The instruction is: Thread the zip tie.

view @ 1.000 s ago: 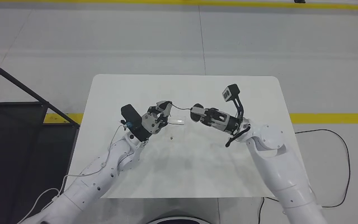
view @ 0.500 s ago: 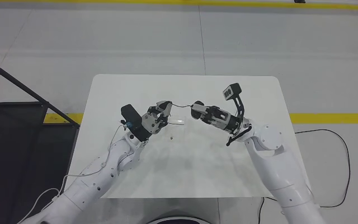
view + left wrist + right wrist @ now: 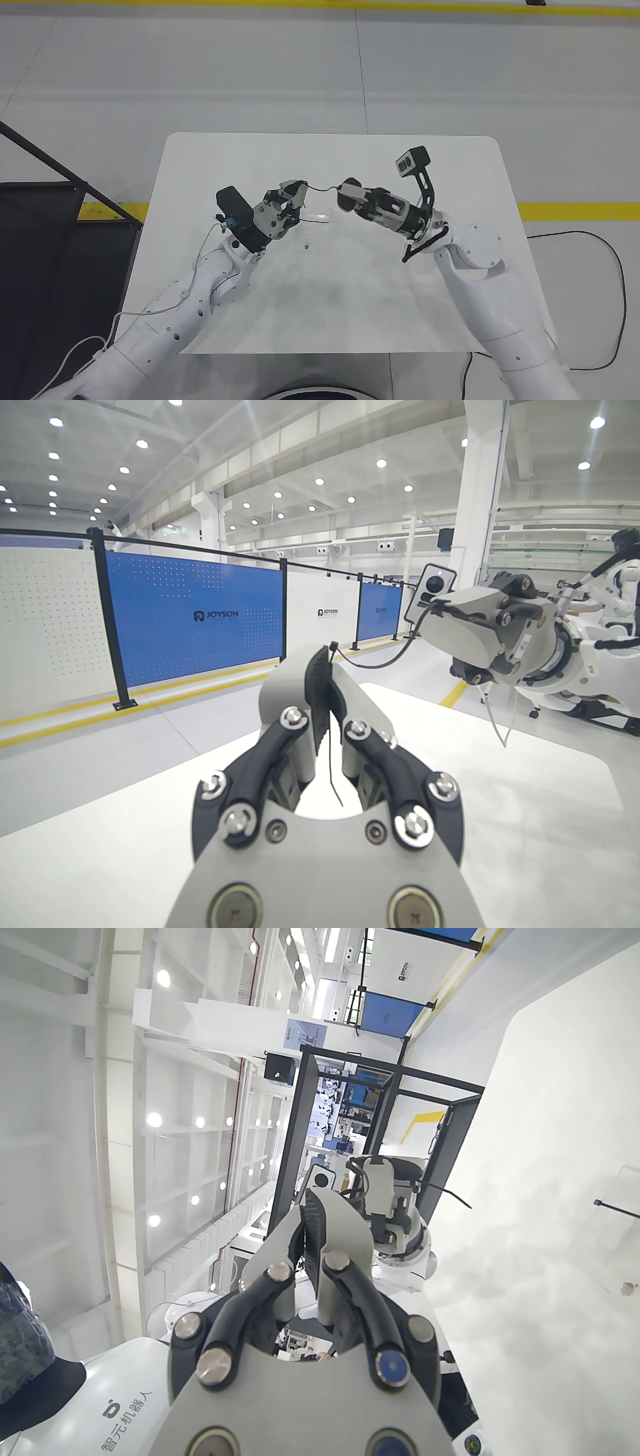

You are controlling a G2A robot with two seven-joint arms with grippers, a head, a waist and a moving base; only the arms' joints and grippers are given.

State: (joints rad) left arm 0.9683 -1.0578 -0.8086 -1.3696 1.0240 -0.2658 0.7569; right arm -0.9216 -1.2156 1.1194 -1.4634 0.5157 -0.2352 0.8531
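Zip tie (image 3: 322, 190) arcs mid-frame above the tabletop (image 3: 400, 300), ends pinched in the closed left tool (image 3: 299, 189) and right tool (image 3: 344, 190).

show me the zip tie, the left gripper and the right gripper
zip tie (image 3: 375, 666), left wrist view, on the sagging strap between the grippers
left gripper (image 3: 327, 670), left wrist view, between its shut fingertips
right gripper (image 3: 311, 1208), right wrist view, between its shut fingertips
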